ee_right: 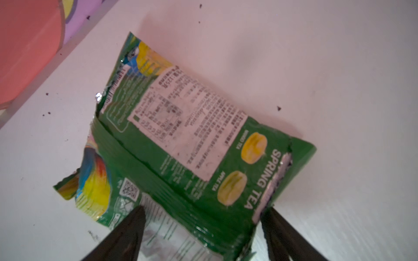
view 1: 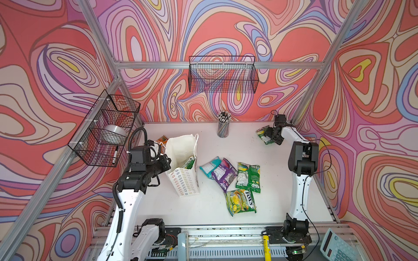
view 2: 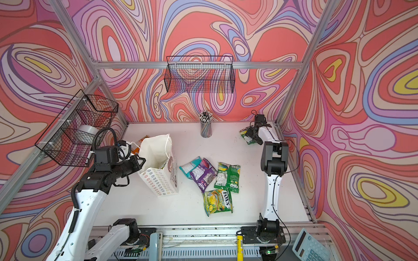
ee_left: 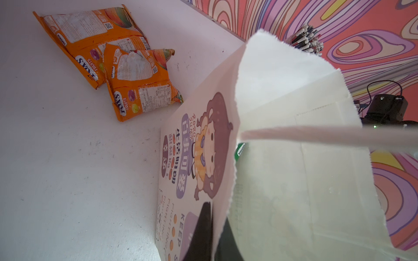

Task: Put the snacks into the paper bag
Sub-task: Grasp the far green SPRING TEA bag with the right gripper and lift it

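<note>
In both top views the paper bag [view 1: 184, 178] hides all but a corner of the orange pouches [view 1: 162, 139] at the far left. Only the top of the bagged green pouch [view 1: 189, 162] shows. In the left wrist view the picture's edge cuts off the dark fingers [ee_left: 199, 232], and the cord handle [ee_left: 316, 135] is a blur. In the right wrist view the far green pouch [ee_right: 181, 140] is cropped beneath the right gripper [ee_right: 203, 210], and its small print is unreadable. The calculator [view 1: 337, 246] is cropped at the near right.

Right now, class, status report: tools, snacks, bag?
Left tool shut on bag rim. Right tool open astride green pouch. Other pouches loose beside bag. Nothing blocking.
</note>
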